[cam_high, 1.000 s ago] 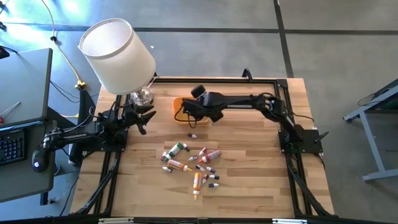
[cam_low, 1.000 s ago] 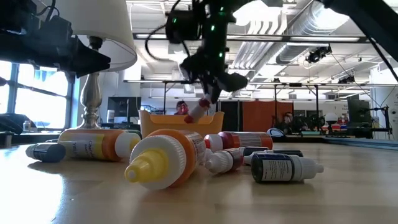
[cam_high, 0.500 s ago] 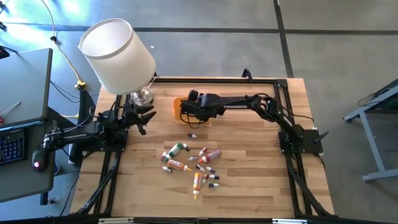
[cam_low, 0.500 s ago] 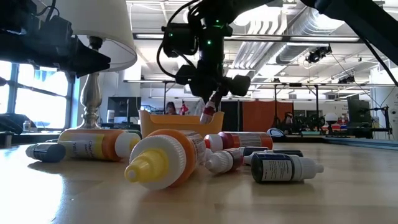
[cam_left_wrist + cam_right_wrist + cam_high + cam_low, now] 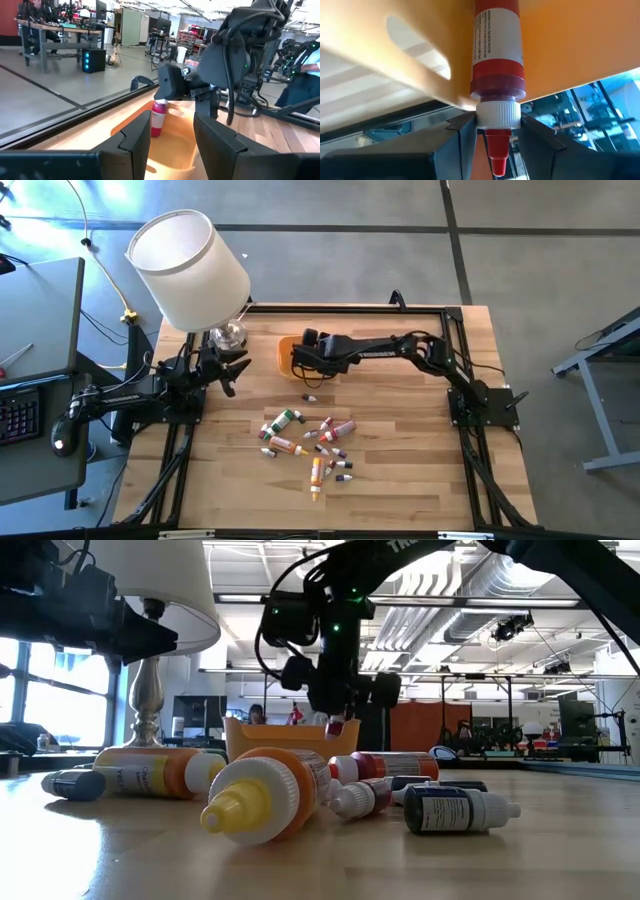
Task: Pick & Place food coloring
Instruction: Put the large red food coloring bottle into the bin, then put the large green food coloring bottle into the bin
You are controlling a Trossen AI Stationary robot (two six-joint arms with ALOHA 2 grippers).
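Gripping a red bottle [image 5: 497, 60] upright by its white collar, the right claw [image 5: 308, 358] hangs directly over the orange tray [image 5: 172, 145]; the left claw [image 5: 232, 368] waits, part-open.

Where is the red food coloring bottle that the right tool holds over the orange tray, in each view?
High view: hidden under the right tool.
Low view: red bottle centre, below the tool, above the orange tray.
Left wrist view: bottle left of centre, above the tray.
Right wrist view: bottle centre, cap nearest.
Shared landmark: the tray.
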